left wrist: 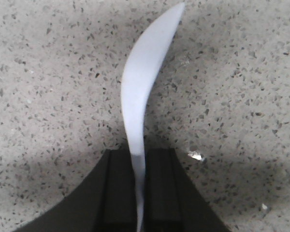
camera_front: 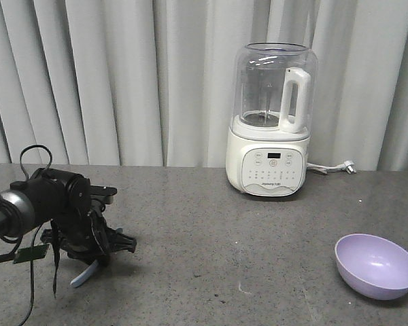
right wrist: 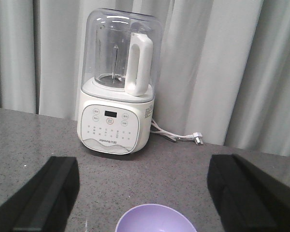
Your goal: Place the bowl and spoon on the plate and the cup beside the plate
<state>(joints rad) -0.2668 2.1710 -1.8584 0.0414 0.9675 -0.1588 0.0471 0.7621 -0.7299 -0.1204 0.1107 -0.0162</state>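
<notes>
The pale blue-white spoon (left wrist: 140,96) is pinched edge-on by its handle between the black pads of my left gripper (left wrist: 139,193), which is shut on it just above the grey speckled table. In the front view the spoon (camera_front: 81,277) pokes out below the left gripper (camera_front: 90,261) at the table's near left. The lavender bowl (camera_front: 376,265) sits upright and empty at the near right. My right gripper (right wrist: 142,193) is open above and on the near side of the bowl (right wrist: 154,221), one finger on either side, not touching it. The plate and the cup are out of view.
A white blender with a clear jug (camera_front: 272,122) stands at the back centre of the table, in front of grey curtains. Its cord and plug (camera_front: 345,166) lie to its right. Loose cables hang from the left arm (camera_front: 34,204).
</notes>
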